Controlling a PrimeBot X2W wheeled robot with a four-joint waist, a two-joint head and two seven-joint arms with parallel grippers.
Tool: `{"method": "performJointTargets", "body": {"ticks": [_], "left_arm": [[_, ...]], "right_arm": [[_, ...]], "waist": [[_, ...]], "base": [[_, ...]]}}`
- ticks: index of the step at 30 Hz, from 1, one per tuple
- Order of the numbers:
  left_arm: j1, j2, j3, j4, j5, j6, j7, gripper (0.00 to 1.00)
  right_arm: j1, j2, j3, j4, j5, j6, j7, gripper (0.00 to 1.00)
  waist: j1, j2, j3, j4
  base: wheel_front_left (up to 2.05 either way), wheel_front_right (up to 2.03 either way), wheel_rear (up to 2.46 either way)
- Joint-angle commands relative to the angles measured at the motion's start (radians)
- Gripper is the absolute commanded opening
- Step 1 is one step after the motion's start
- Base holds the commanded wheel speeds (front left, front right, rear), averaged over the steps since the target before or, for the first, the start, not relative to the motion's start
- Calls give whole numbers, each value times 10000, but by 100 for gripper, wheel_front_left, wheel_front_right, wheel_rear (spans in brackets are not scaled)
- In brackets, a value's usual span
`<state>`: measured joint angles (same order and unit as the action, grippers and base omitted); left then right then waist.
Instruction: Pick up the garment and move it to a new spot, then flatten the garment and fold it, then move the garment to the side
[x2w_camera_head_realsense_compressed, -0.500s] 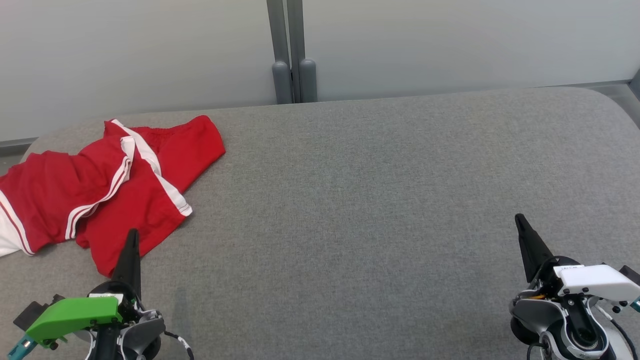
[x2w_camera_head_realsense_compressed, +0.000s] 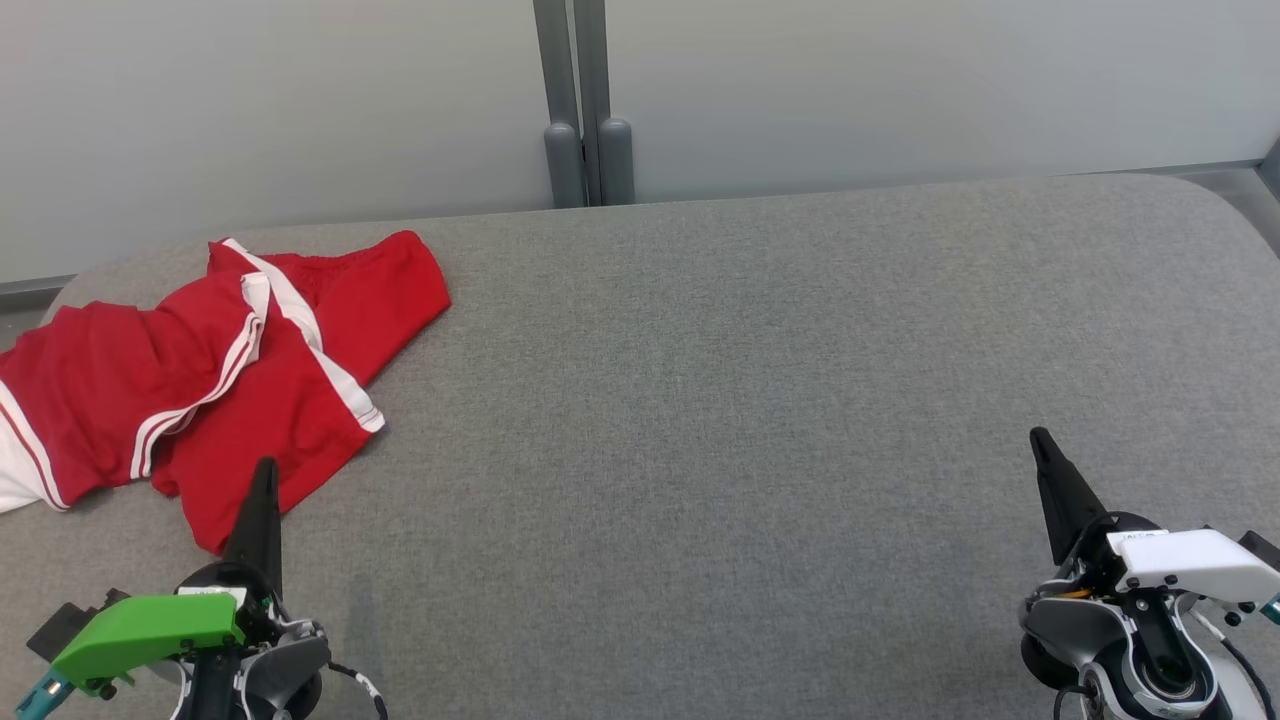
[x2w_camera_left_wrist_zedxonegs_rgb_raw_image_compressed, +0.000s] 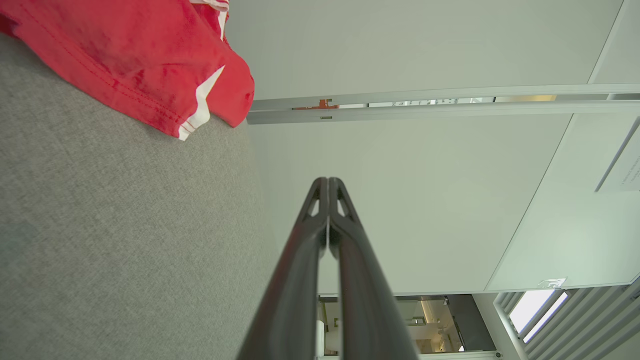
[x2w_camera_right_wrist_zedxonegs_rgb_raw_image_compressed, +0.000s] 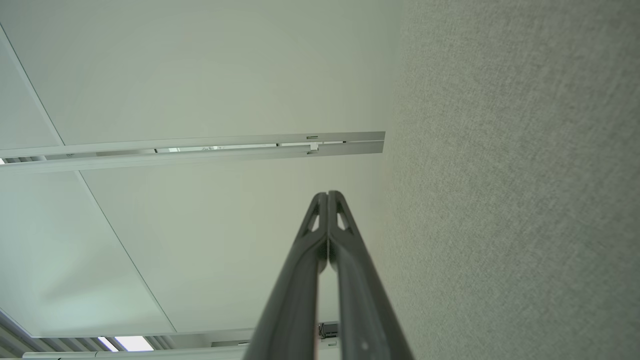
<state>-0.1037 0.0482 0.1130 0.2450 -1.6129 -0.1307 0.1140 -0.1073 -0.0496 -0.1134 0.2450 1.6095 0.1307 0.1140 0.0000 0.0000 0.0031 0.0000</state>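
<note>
While clenched empty, at rest.
Left gripper (x2w_camera_head_realsense_compressed: 264, 472) just beside red garment (x2w_camera_head_realsense_compressed: 240, 385), right gripper (x2w_camera_head_realsense_compressed: 1041, 442) well apart; wall notice (x2w_camera_left_wrist_zedxonegs_rgb_raw_image_compressed: 625, 172) illegible.

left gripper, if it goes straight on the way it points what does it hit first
Probably the wall behind the table: in the left wrist view the left gripper aims over the garment, not into it. Height is unclear; it might brush the garment.

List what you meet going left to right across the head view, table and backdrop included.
red garment → grey posts at the wall → right gripper. The left gripper sits within the garment's span, so it is left out.
</note>
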Motion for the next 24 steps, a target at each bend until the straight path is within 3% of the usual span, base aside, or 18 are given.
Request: {"method": "performJointTargets", "body": {"ticks": [1, 24], "left_arm": [[-156, 85, 24, 5, 51, -36, 9, 0], [-156, 85, 24, 5, 51, -36, 9, 0]], "right_arm": [[-55, -22, -4, 8, 67, 1, 10, 0], [-55, -22, -4, 8, 67, 1, 10, 0]], "waist": [[0, 0, 0, 0], [0, 0, 0, 0]], "base": [[0, 0, 0], [0, 0, 0]]}}
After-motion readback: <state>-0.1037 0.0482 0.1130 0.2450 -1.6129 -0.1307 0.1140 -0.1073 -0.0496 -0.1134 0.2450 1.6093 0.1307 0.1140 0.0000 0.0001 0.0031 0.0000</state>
